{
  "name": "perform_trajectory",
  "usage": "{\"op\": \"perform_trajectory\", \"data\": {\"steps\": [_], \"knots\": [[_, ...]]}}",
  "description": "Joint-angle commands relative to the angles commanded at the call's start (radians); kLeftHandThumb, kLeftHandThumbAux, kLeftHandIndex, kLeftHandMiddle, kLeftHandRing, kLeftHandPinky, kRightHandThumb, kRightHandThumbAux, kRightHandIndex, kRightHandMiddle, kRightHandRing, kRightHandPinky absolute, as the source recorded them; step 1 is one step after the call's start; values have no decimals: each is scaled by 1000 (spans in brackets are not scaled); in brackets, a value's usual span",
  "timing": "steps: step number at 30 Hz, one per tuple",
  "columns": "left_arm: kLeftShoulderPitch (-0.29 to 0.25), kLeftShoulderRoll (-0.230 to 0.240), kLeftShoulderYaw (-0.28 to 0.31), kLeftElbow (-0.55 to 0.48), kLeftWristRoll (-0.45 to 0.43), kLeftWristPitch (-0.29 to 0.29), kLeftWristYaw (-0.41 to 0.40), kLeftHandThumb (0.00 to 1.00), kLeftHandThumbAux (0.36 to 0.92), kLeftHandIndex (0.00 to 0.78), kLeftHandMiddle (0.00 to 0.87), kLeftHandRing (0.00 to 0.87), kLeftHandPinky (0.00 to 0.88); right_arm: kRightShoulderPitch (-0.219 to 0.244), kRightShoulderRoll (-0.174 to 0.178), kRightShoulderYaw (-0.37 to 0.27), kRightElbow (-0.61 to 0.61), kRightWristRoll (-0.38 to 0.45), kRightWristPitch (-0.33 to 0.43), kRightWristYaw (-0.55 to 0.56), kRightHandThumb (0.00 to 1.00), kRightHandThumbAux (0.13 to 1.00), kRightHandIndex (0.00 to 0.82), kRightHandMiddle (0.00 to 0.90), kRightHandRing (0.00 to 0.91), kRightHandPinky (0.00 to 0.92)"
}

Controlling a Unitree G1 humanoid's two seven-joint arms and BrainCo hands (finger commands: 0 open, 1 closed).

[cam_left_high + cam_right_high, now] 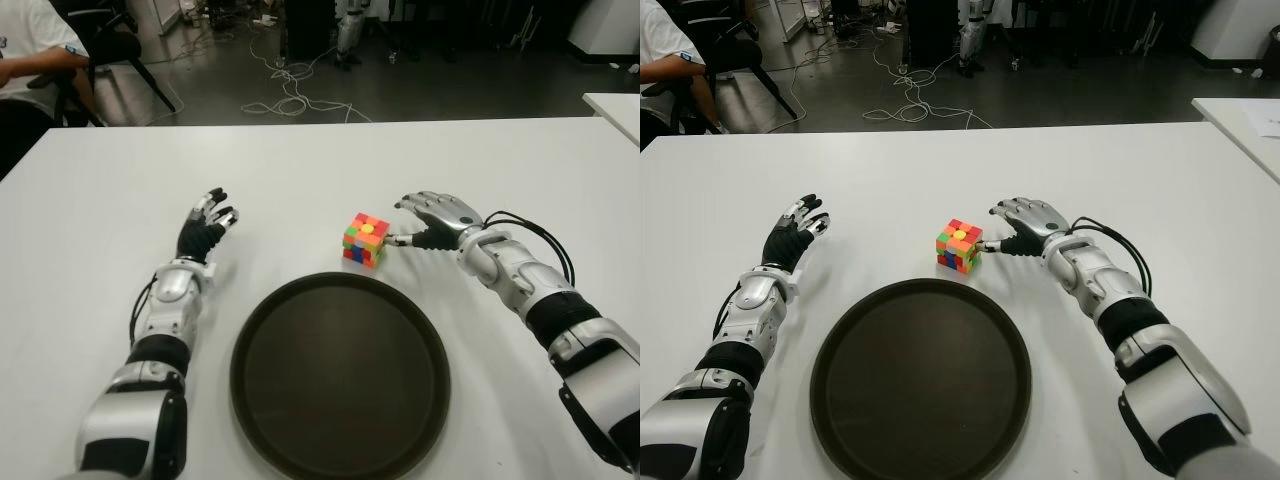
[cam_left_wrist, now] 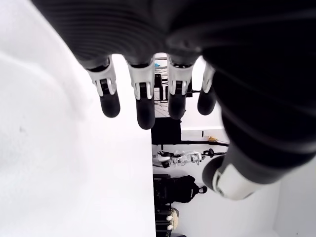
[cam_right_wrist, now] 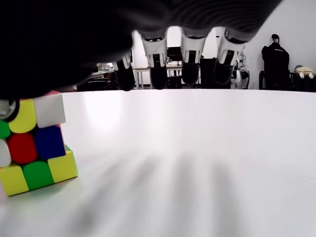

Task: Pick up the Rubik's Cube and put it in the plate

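A multicoloured Rubik's Cube (image 1: pixel 365 240) stands on the white table (image 1: pixel 300 170), just beyond the far rim of a round dark plate (image 1: pixel 340 375). My right hand (image 1: pixel 425 222) is immediately right of the cube, fingers spread, with its thumb tip touching or nearly touching the cube's right side. The right wrist view has the cube (image 3: pixel 32 143) close by and the fingers (image 3: pixel 190 66) extended above bare table, holding nothing. My left hand (image 1: pixel 208 225) shows left of the plate with fingers extended and nothing in them.
A seated person (image 1: pixel 30 60) and chair are beyond the table's far left corner. Cables (image 1: pixel 290 95) lie on the dark floor behind. Another white table edge (image 1: pixel 615 105) shows at far right.
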Motion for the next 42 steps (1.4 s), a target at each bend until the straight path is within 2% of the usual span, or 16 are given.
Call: {"op": "perform_trajectory", "data": {"steps": [23,28,34,38,42], "knots": [[-15,8,6,22,-3,8,-23,212,720,44,98,92,73,-12,8,1,-10,5,-19,-18,211,145,0,0,0,0],[-17,7,8,26,-3,8,-21,202,723,45,98,92,73,-17,8,3,-8,2,-28,-23,177,148,0,0,0,0],[-16,9,5,29,2,8,-14,192,715,49,105,95,73,-36,-5,-2,-4,3,-59,-41,96,157,0,0,0,0],[-23,11,8,48,0,9,-16,193,713,48,105,95,71,-47,-45,-23,-45,14,-78,-20,76,164,10,0,0,0],[-28,11,15,63,-6,4,-17,206,714,48,106,97,73,-51,-76,-55,-127,28,-64,24,46,171,32,0,0,0]]}}
